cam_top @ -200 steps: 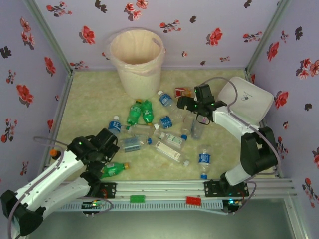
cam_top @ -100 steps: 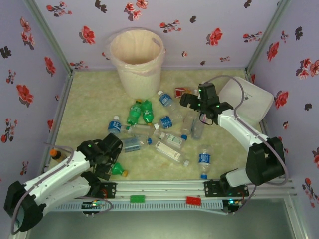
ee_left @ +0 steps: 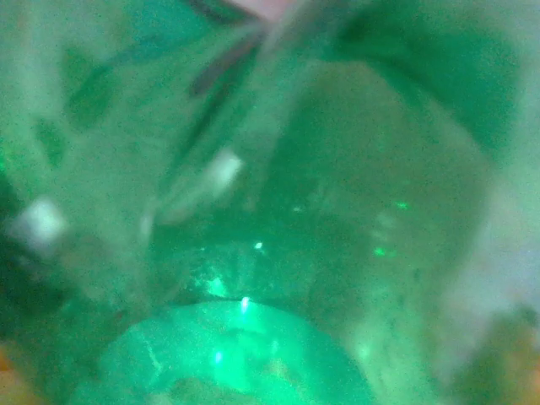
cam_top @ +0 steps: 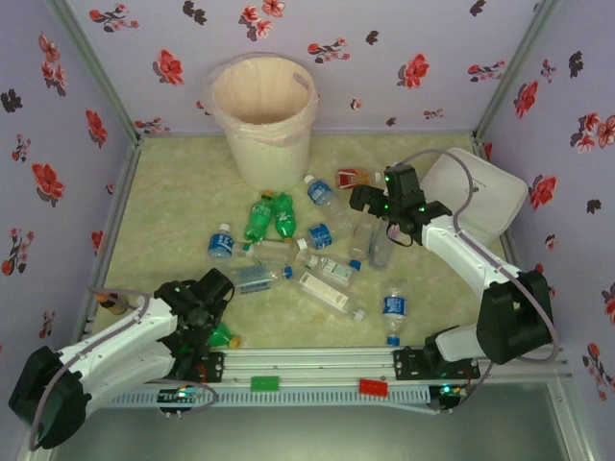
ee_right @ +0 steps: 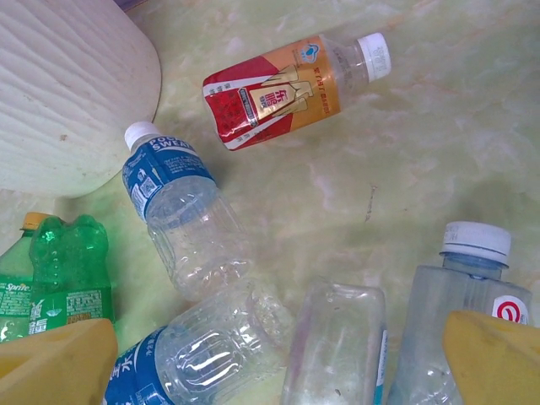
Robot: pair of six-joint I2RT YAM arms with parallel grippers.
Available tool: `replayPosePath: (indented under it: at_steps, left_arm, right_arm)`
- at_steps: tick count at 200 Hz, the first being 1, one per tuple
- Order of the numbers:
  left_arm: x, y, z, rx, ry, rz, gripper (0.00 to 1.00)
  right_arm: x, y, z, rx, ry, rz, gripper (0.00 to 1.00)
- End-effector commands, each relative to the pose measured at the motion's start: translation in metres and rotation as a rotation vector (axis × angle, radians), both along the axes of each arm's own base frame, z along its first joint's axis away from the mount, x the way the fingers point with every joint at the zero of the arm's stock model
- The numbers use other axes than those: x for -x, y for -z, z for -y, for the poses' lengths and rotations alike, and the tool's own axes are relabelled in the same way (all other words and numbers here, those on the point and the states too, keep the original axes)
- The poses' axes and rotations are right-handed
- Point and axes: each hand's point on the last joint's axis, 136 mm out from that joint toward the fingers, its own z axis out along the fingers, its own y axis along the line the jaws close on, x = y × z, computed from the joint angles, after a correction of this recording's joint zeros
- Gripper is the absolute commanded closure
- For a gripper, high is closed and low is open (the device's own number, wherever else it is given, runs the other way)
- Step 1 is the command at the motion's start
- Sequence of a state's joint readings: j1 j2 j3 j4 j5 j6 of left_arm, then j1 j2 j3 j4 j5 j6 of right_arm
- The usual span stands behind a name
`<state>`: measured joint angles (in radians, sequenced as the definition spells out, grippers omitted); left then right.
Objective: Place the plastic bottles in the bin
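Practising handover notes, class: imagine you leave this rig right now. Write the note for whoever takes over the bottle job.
Left claw: low over a green bottle by the near rail; its camera is too blurred to tell if it grips.
Right claw: open, holding nothing, above clear bottles near the orange-red bottle.
The other bottles lie scattered on the table in front of the bin.
Done: nothing seen in the bin.
Left: every bottle.
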<state>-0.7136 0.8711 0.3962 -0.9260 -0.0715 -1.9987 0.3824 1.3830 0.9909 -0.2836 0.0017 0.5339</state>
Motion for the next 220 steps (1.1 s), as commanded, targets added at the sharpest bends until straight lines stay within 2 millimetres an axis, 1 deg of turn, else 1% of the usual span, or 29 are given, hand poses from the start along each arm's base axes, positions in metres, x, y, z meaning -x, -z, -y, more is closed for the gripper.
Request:
replayPosePath:
  at_steps: [1, 18, 42, 59, 66, 72, 75, 97, 100, 126, 139, 157, 173, 181, 201, 220]
  left_arm:
    - [-0.013, 0.011, -0.011, -0.044, -0.019, 0.065, 0.23]
    - [-0.017, 0.006, -0.017, -0.062, -0.013, 0.078, 0.33]
    - [-0.035, -0.009, -0.025, -0.071, -0.009, 0.131, 0.42]
    - [-0.052, -0.03, -0.032, -0.076, -0.002, 0.178, 0.46]
    - [-0.058, -0.04, -0.037, -0.088, 0.006, 0.198, 0.46]
    - [-0.068, -0.052, -0.041, -0.099, 0.011, 0.233, 0.46]
    - [-0.069, -0.057, -0.044, -0.114, 0.016, 0.231, 0.46]
    - [-0.103, -0.104, -0.06, -0.187, 0.072, 0.343, 0.46]
    - [-0.113, -0.112, -0.061, -0.189, 0.08, 0.38, 0.46]
    - [-0.169, -0.173, -0.077, -0.253, 0.15, 0.555, 0.49]
    - [-0.202, -0.211, -0.079, -0.295, 0.216, 0.656, 0.49]
    - [-0.25, -0.263, -0.067, -0.323, 0.323, 0.823, 0.48]
    - [-0.287, -0.306, -0.055, -0.335, 0.395, 0.938, 0.48]
    - [-0.304, -0.327, -0.046, -0.317, 0.426, 1.007, 0.48]
    - [-0.339, -0.377, -0.021, -0.275, 0.484, 1.197, 0.49]
    - [-0.361, -0.418, 0.001, -0.286, 0.543, 1.326, 0.5]
  right_arm:
    - [0.005, -0.004, 0.003, 0.008, 0.013, 0.008, 0.01]
    - [0.005, -0.003, 0.002, 0.001, 0.012, 0.005, 0.0]
    - [0.005, -0.001, 0.002, 0.001, 0.014, 0.002, 0.01]
    - [0.005, 0.001, 0.002, 0.001, 0.014, -0.003, 0.0]
    - [0.006, 0.001, 0.003, 0.002, 0.013, -0.003, 0.0]
    - [0.006, 0.001, 0.003, 0.002, 0.013, -0.003, 0.0]
    - [0.006, 0.002, 0.002, 0.002, 0.012, -0.005, 0.0]
    - [0.006, 0.002, 0.003, 0.005, 0.015, -0.005, 0.0]
    - [0.006, 0.002, 0.003, 0.004, 0.014, -0.005, 0.0]
    - [0.007, 0.003, 0.004, 0.007, 0.014, -0.009, 0.0]
    - [0.008, 0.004, 0.004, 0.009, 0.016, -0.011, 0.0]
    - [0.009, 0.004, 0.004, -0.003, 0.019, -0.012, 0.0]
    - [0.01, 0.005, -0.002, -0.032, 0.003, -0.018, 0.0]
    - [0.012, 0.007, -0.005, -0.037, -0.006, -0.027, 0.0]
    - [0.013, 0.009, -0.005, -0.027, -0.001, -0.035, 0.0]
    - [0.017, 0.009, -0.007, -0.03, -0.001, -0.043, 0.0]
